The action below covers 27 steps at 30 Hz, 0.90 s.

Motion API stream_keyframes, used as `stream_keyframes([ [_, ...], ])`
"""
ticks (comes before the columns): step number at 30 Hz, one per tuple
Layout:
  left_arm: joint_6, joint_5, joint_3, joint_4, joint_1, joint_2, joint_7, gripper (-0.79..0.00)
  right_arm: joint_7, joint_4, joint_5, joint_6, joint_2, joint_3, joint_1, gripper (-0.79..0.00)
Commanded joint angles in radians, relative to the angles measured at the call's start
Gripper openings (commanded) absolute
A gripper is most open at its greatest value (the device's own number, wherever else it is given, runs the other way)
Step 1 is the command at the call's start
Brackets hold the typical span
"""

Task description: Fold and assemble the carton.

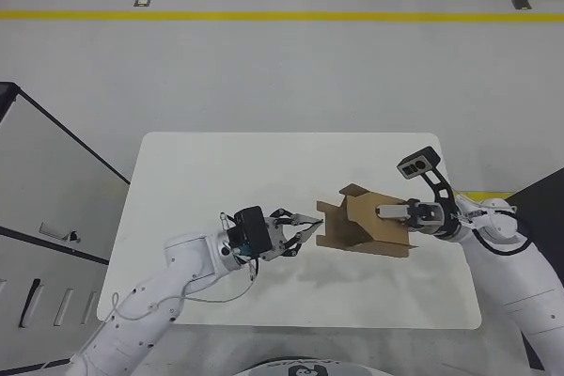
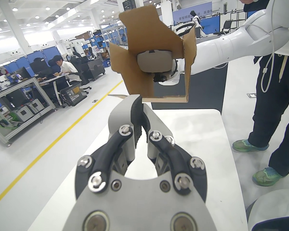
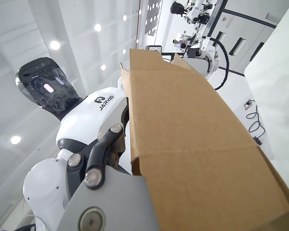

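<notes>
A brown carton (image 1: 367, 226) is held above the right half of the white table (image 1: 216, 169), lying on its side with its end flaps spread. My right gripper (image 1: 395, 212) is shut on one wall of it. One white finger (image 2: 154, 60) shows inside the carton (image 2: 144, 32), and another finger (image 3: 108, 143) lies outside the panel (image 3: 183, 121). My left gripper (image 1: 318, 225) stands at the open end, level with the table. It (image 2: 141, 106) is shut, tips touching the lower corner of a flap. I cannot tell if card is pinched.
The table's left half and near strip are bare. A grey cabinet (image 1: 38, 188) stands off the table's left side and a dark unit (image 1: 555, 188) off its right. A yellow floor line (image 1: 282, 15) runs beyond the far edge.
</notes>
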Motion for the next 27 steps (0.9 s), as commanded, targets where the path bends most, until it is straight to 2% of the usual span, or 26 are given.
stream_keyframes([
  [1,-0.006,0.0,0.008,-0.001,-0.009,-0.002,0.0,-0.785,-0.001,-0.002,-0.003,0.003,-0.003,0.0,-0.001,-0.785],
  [27,-0.049,0.02,0.114,0.029,-0.118,-0.03,-0.051,-0.785,-0.005,0.002,-0.055,0.024,-0.035,0.013,-0.003,-0.785],
])
